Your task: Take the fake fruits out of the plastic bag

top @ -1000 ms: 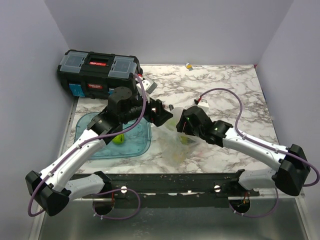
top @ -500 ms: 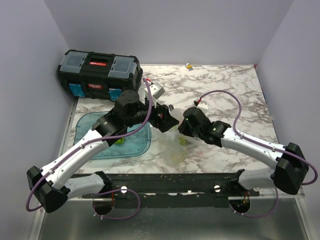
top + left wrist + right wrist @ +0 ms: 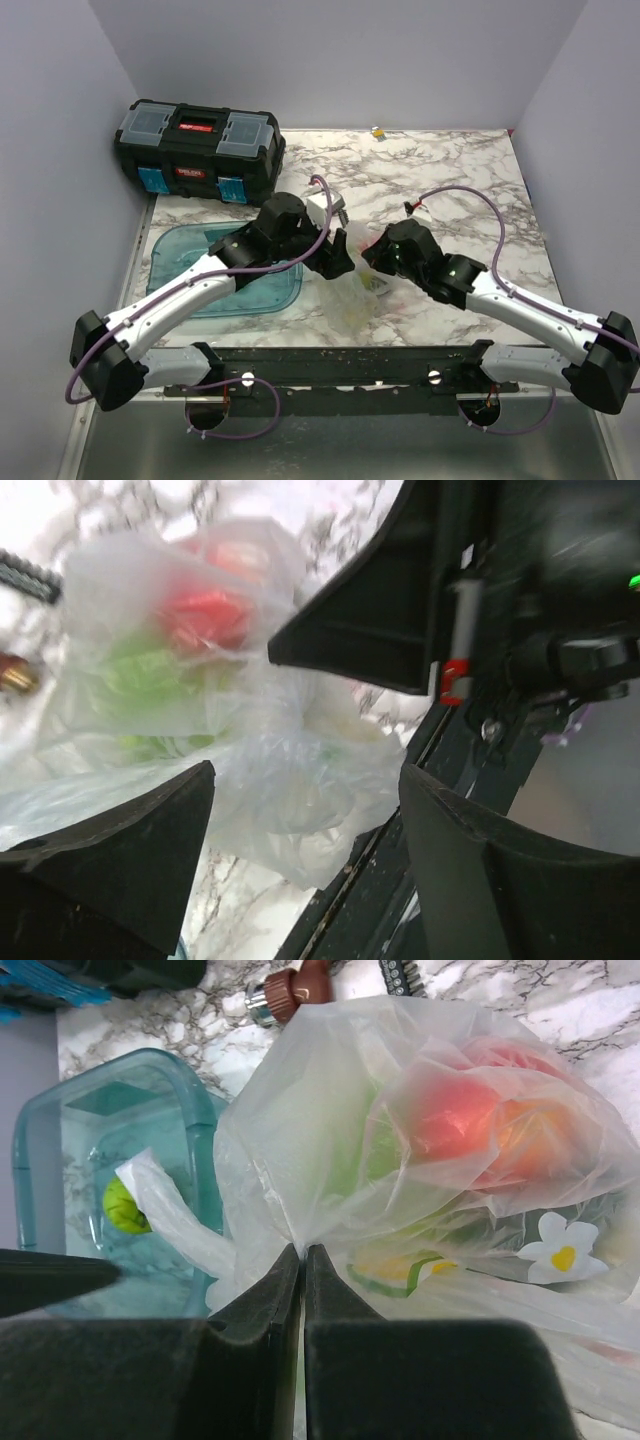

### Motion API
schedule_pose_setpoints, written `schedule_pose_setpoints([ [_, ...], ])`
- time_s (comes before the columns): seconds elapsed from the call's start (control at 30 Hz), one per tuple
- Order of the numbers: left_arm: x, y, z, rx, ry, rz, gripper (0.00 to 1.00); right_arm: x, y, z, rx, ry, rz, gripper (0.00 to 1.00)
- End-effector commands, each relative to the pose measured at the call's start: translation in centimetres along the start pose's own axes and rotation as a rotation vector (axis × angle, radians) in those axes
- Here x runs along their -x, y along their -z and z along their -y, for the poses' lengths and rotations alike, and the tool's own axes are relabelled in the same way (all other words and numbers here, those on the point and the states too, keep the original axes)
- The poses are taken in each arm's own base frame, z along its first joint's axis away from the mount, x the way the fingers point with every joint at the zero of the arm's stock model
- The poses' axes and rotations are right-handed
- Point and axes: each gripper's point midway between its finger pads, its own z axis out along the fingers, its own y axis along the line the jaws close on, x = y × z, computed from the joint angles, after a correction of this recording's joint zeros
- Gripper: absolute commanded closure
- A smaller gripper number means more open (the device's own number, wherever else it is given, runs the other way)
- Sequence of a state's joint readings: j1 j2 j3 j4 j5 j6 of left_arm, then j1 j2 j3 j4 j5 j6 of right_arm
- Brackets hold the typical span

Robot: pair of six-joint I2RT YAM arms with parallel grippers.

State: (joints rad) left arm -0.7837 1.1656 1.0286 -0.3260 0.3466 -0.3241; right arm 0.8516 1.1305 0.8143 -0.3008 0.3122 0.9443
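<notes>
The clear plastic bag (image 3: 356, 292) lies crumpled on the marble table between my two arms. Through its film show the fake fruits, a red one (image 3: 450, 1120) and a green one (image 3: 365, 1160). In the left wrist view the red fruit (image 3: 205, 615) sits above a green fruit (image 3: 140, 675) inside the bag (image 3: 270, 770). My right gripper (image 3: 303, 1250) is shut, pinching a fold of the bag (image 3: 300, 1110). My left gripper (image 3: 305, 790) is open, with loose film of the bag lying between its fingers (image 3: 120, 850), just left of the right gripper (image 3: 372, 262).
A blue translucent tray (image 3: 175, 245) lies left of the bag with a lime-green ball (image 3: 125, 1205) in it. A black toolbox (image 3: 198, 137) stands at the back left. A small brown-red piece (image 3: 290, 985) lies beyond the bag.
My right gripper has shut on the bag's film. My left arm has come down beside the bag, its jaws a little narrower.
</notes>
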Motion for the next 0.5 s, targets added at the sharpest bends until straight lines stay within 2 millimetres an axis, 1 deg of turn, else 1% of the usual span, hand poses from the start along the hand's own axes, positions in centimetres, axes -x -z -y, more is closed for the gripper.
schedule_pose_setpoints([
  [0.0, -4.1, -2.0, -0.5, 0.028, -0.012, -0.151, 0.28, 0.9, 0.6, -1.2, 0.052, -0.035, 0.034, 0.94],
  [0.07, -4.5, -2.5, -0.7, 0.048, -0.023, -0.190, 0.32, 0.7, 0.5, -1.3, 0.052, -0.033, 0.026, 0.94],
  [0.17, -4.6, -2.9, -1.4, 0.085, -0.033, -0.208, 0.42, 0.2, 0.1, -1.1, 0.048, -0.038, 0.010, 0.94],
  [0.3, -5.2, -3.4, -2.3, 0.122, -0.037, -0.243, 0.46, -0.3, 0.0, -1.4, 0.058, -0.042, -0.015, 0.94],
  [0.47, -5.5, -3.8, -2.8, 0.144, -0.043, -0.274, 0.49, -0.3, 0.1, -1.2, 0.063, -0.052, -0.010, 0.94],
])
